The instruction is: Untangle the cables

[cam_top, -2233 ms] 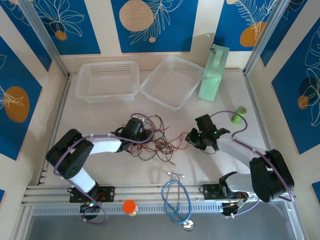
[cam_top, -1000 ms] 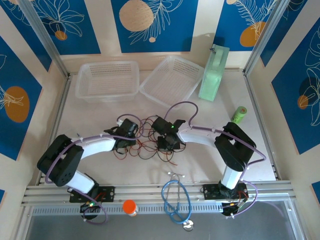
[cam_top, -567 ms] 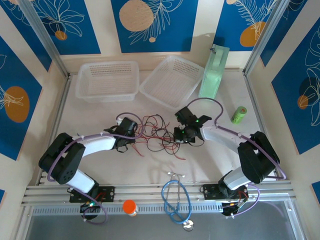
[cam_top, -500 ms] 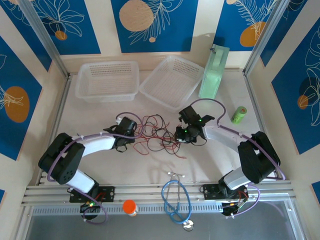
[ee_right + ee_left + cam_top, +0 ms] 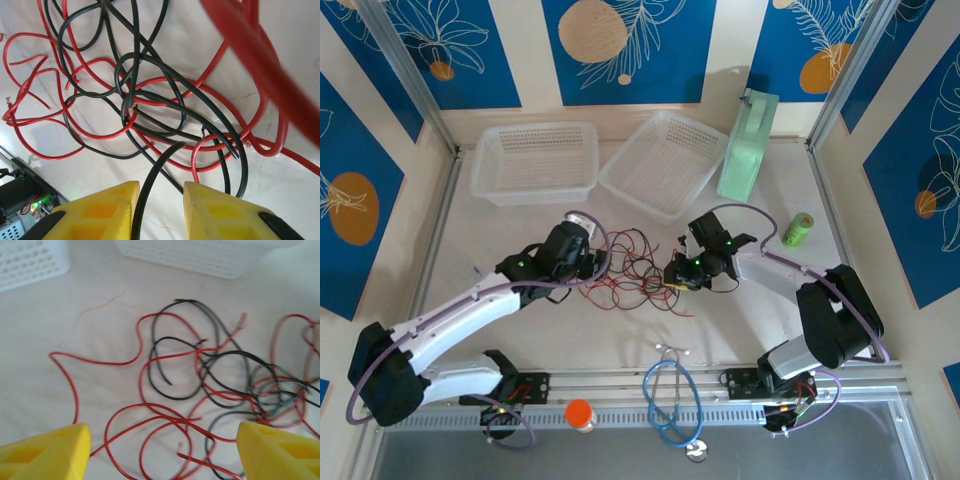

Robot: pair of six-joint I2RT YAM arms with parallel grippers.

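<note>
From up here I see the cables [image 5: 625,275] spread in loose red and black loops at the middle of the table [image 5: 500,225], well short of the two white baskets [image 5: 535,160] along the far edge. The left jaws stand released: on the left wrist feed the two yellow fingers [image 5: 45,452] sit wide apart at the bottom corners, with red loops lying flat on the table between and beyond them. They hover at the left end of the spread. The right jaws are at its right end, drawn close together – a black strand [image 5: 150,200] runs straight down between the yellow fingers [image 5: 97,210], and I read them as not clenched on it. Beyond them red and black strands cross thickly – knotted over one another. A blue stethoscope [image 5: 670,395] lies at the near edge.
</note>
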